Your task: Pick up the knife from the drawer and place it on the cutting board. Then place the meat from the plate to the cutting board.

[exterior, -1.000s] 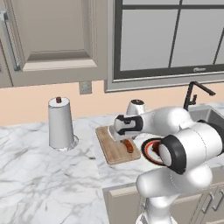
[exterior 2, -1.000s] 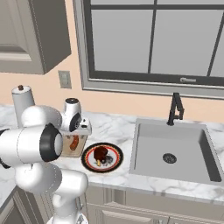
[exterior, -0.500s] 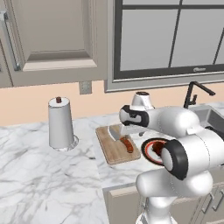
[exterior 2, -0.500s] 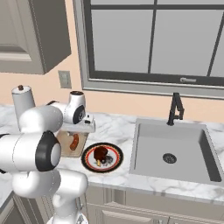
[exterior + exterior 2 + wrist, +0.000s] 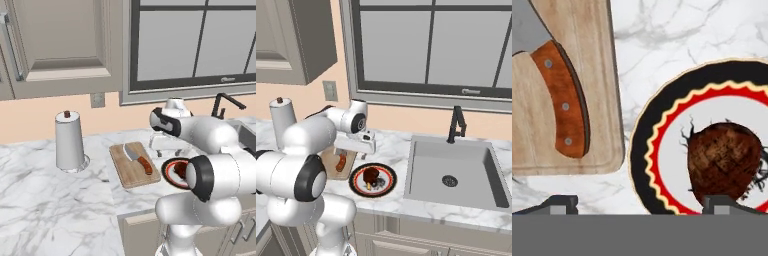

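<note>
- The marble counter [image 5: 45, 210] spreads wide, carrying everything in play, with the sink [image 5: 453, 172] sunk into it at the right.
- The white arm [image 5: 210, 135] reaches across from the base, its hand poised above the gap between board and plate.
- A paper towel roll [image 5: 68, 141] stands upright on its holder, well apart from the action on the left.
- The cutting board [image 5: 134, 165] lies flat on the counter, just beside the plate but not touching it.
- The plate [image 5: 372, 180] sits on the counter between board and sink.
- The gripper [image 5: 639, 202] is released, fingers spread wide with nothing between them; one tip stands near the board's corner, the other at the meat's edge.
- The knife [image 5: 138, 157] rests on the board, brown handle [image 5: 562, 105] toward the near end.
- The meat [image 5: 724, 160] lies on the plate's white centre.
</note>
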Robot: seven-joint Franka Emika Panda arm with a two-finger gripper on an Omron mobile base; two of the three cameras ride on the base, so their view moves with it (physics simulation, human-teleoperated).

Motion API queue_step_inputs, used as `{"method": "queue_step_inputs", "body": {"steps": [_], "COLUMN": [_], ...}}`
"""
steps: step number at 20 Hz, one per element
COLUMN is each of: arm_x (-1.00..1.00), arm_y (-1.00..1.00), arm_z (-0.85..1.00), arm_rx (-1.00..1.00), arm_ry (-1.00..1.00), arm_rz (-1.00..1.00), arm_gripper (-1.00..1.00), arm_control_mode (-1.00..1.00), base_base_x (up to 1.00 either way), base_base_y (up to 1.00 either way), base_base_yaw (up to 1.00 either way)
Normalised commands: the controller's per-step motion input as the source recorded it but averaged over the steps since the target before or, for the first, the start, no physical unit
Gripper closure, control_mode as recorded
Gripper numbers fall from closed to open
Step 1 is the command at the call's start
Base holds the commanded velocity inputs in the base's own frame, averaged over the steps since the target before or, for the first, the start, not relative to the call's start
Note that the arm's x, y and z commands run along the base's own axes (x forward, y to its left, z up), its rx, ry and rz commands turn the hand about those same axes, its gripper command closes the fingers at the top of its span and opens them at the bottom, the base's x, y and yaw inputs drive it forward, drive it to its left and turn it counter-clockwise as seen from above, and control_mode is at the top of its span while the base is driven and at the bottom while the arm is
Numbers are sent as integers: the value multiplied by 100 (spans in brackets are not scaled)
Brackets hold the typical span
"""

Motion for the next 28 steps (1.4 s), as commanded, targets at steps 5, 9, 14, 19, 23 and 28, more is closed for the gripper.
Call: {"method": "queue_step_inputs", "body": {"steps": [5,9,14,19,23,28], "arm_x": [-46,-76,-38,-5,0,0], "arm_y": [-22,-5,-9,-18,-10,-16], "arm_z": [-1,-3,28,0,-3,-8], "arm_rx": [-2,-3,-2,0,0,0], "arm_ry": [7,0,0,0,0,0], "arm_rz": [-4,0,0,4,10,11], "arm_gripper": [-100,-100,-100,-100,-100,-100], "arm_control_mode": [-100,-100,-100,-100,-100,-100], "base_base_x": [0,0,0,0,0,0], "base_base_y": [0,0,0,0,0,0], "base_base_yaw": [0,0,0,0,0,0]}}
